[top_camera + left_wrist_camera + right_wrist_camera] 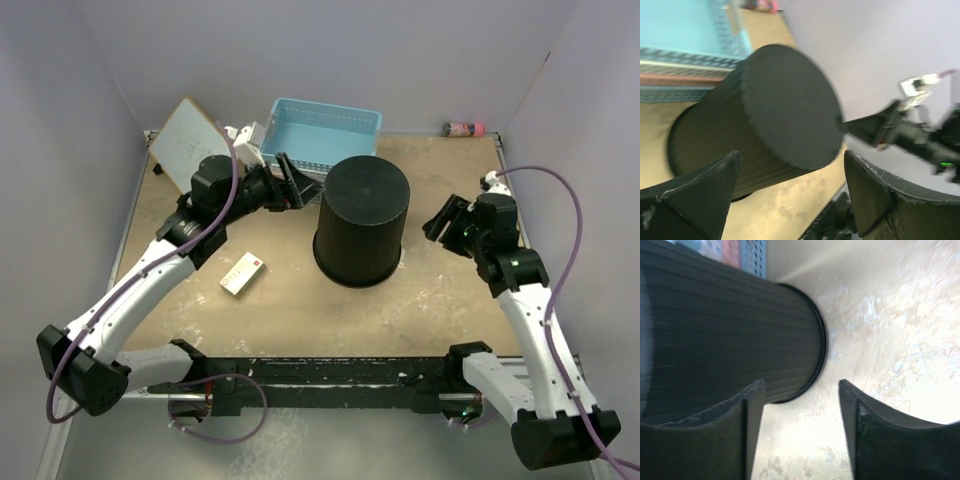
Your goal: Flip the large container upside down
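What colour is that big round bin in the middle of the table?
The large container is black, finely ribbed; clearest in the top external view.

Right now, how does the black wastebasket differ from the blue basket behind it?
The black wastebasket is tall and round; the blue basket is shallow and rectangular. The black wastebasket stands upside down, closed bottom up and rim on the table; the blue basket has its opening up. The black wastebasket's wall is solid and ribbed; the blue basket's walls are latticed. The black wastebasket rests on the table; the blue basket rests on a stack of other baskets.

Left gripper (303,185) and right gripper (440,217) both hold their jaws apart
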Tool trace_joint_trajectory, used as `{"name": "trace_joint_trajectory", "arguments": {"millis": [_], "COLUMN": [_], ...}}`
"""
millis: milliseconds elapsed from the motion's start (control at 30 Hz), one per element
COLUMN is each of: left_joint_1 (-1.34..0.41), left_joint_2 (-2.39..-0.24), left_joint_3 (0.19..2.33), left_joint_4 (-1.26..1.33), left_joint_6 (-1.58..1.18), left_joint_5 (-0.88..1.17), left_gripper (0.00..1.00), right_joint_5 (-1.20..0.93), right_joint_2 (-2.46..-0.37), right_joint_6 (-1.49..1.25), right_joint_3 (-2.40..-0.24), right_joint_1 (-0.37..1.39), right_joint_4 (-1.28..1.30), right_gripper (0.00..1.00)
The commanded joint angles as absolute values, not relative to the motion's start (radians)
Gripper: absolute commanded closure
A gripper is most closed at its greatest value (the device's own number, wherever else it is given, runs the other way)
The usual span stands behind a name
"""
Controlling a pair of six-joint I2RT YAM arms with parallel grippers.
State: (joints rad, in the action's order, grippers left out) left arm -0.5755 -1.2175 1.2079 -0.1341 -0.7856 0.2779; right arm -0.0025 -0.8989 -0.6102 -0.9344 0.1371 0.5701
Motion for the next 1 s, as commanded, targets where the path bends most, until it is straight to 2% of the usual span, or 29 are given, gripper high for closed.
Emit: {"name": "trace_joint_trajectory", "arguments": {"millis": [0, 100, 233, 433, 633, 967], "left_joint_1": [-0.564, -0.619, -0.695, -0.802, -0.842, -0.866], "left_joint_2": [-1.132, -1.085, -1.069, -1.213, -1.452, -1.965], "left_joint_3": [1.068, 0.959, 0.824, 0.789, 0.904, 1.356], "left_joint_4": [-0.249, -0.233, -0.080, 0.167, 0.361, 0.539], "left_joint_6": [-0.601, -0.500, -0.436, -0.291, -0.230, -0.372], "left_joint_5": [0.135, 0.095, 0.010, -0.098, -0.084, 0.032], "left_gripper": [0.19, 0.19, 0.20, 0.21, 0.26, 0.30], "right_joint_5": [0.136, 0.175, 0.219, 0.209, 0.197, 0.287], "right_joint_2": [-0.842, -0.813, -0.792, -0.790, -0.783, -0.743], "right_joint_6": [-0.506, -0.490, -0.482, -0.492, -0.495, -0.436], "right_joint_3": [-1.072, -1.117, -1.125, -1.109, -1.110, -1.213], "right_joint_1": [0.135, 0.135, 0.135, 0.135, 0.135, 0.135], "right_joint_4": [0.644, 0.645, 0.632, 0.629, 0.645, 0.742], "right_gripper": [0.31, 0.23, 0.20, 0.18, 0.18, 0.18]}}
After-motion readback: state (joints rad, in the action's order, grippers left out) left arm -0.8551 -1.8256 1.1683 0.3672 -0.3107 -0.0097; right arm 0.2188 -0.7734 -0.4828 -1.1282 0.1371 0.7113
